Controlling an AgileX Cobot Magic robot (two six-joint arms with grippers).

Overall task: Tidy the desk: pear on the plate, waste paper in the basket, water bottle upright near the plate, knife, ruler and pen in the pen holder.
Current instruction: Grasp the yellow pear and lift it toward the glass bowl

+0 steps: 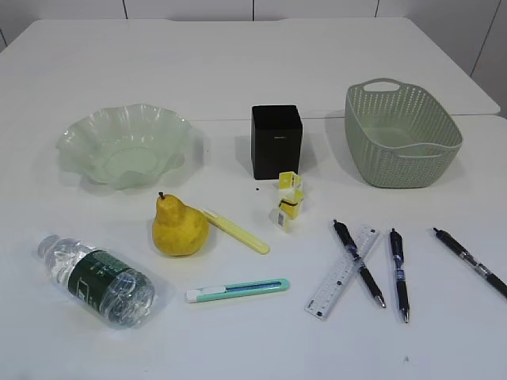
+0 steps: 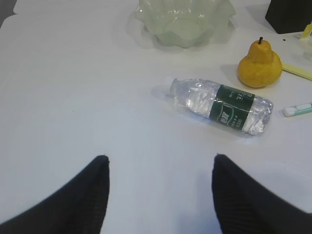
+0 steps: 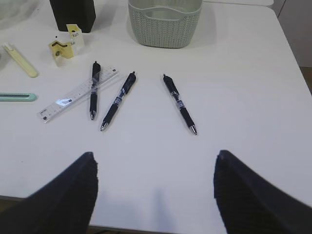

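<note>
Hovering over the tabletop (image 1: 238,71), our left tool (image 2: 158,168) and right tool (image 3: 155,165) both stand apart and hold nothing. We see the water bottle (image 2: 222,105) lying flat beside the pear (image 2: 259,67), the plate (image 2: 185,22) bare, and the ruler (image 3: 78,94) under one pen (image 3: 93,90).

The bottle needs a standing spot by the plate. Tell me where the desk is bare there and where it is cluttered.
Bare desk lies behind the plate and left of it, and between the plate and the pen holder. In front it is tighter: the pear and the lying water bottle. The pens and ruler crowd the right front.
</note>
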